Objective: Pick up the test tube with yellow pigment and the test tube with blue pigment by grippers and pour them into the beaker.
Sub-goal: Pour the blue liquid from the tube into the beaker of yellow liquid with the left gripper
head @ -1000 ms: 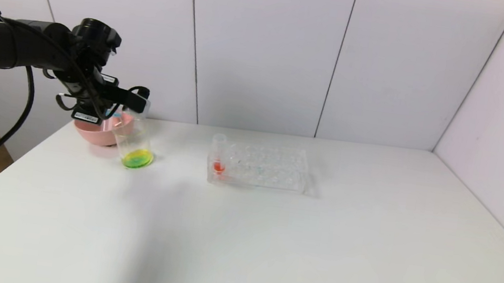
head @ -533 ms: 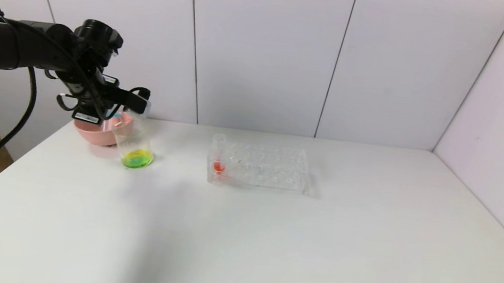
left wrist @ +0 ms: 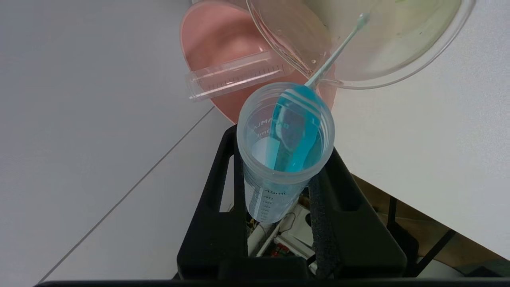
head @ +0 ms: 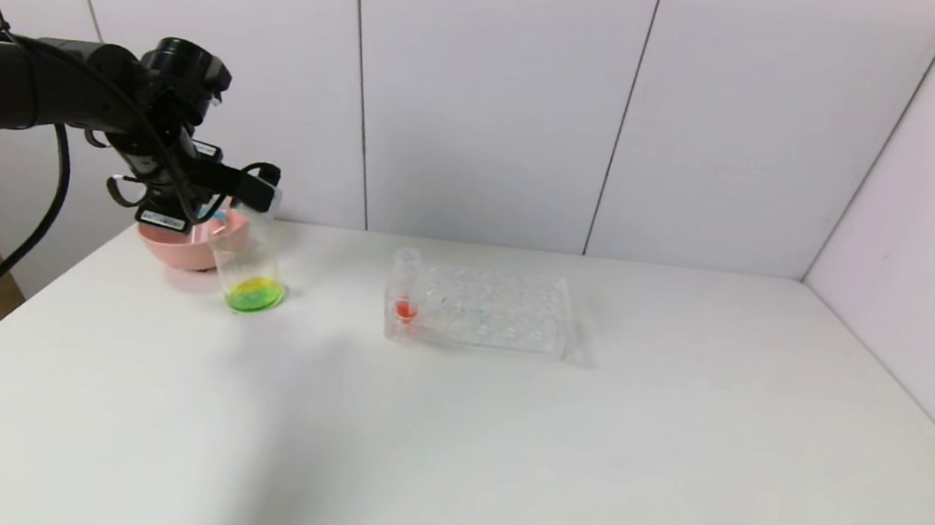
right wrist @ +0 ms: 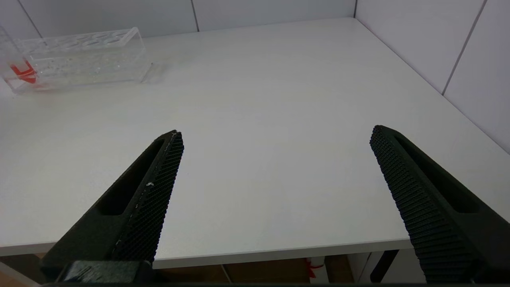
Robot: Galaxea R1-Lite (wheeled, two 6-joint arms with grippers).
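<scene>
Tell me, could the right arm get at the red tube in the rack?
Probably yes: the right gripper hangs open, and bare table lies between it and the red tube in the rack.

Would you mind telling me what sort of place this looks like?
Probably a mock chemistry bench: a clear tube rack, a beaker of green liquid, and plain white panel walls around a white table.

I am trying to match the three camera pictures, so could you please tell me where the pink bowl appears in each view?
Head view: the pink bowl sits at the table's far left, behind the beaker, partly hidden by the left gripper.
Left wrist view: the bowl lies beyond the gripped test tube with blue pigment, an empty tube lying in it.
Right wrist view: not in it.
Shared landmark: the beaker, beside the bowl.
</scene>
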